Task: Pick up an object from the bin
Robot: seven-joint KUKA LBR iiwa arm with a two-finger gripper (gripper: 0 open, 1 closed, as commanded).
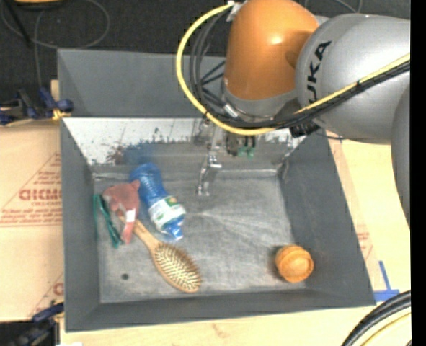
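The arm is reaching over the back of the grey bin [317, 215], so I am judging this to be the approach step, with nothing picked yet. The pincer [207, 173] is hanging over bare floor near the back wall; whether it is spread or pressed together I cannot tell. The nearest thing, a blue plastic bottle [157, 202], is lying near it, toward the view's left and front. The wooden hairbrush [172, 262] and orange ball [293, 263] are lying well apart from it, along the front. The next move is calling for centring over one thing, then descending.
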